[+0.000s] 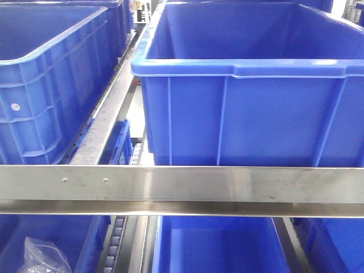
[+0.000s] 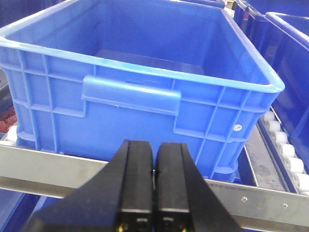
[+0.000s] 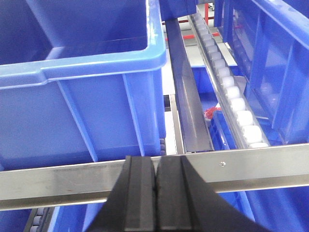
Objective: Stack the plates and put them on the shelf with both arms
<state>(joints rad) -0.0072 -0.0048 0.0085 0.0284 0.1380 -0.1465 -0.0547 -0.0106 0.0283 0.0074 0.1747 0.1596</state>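
The shelf's steel front rail [image 1: 182, 190] runs across the front view, with blue crates above and below it. No plates show in any view. My left gripper [image 2: 154, 145] is shut with nothing between its black fingers, and hangs in front of the rail [image 2: 270, 198], below a blue crate [image 2: 135, 77]. In the right wrist view my right gripper [image 3: 155, 162] is also shut and empty, over the rail [image 3: 58, 181] beside another blue crate [image 3: 82, 96]. Neither gripper appears in the front view.
Two big blue crates [image 1: 250, 85] [image 1: 51, 74] stand on the upper level, with a steel divider [image 1: 108, 119] between them. More crates [image 1: 222, 250] sit below; one holds a clear plastic bag [image 1: 42, 259]. White roller tracks [image 3: 231, 92] [image 2: 285, 150] run back along the shelf.
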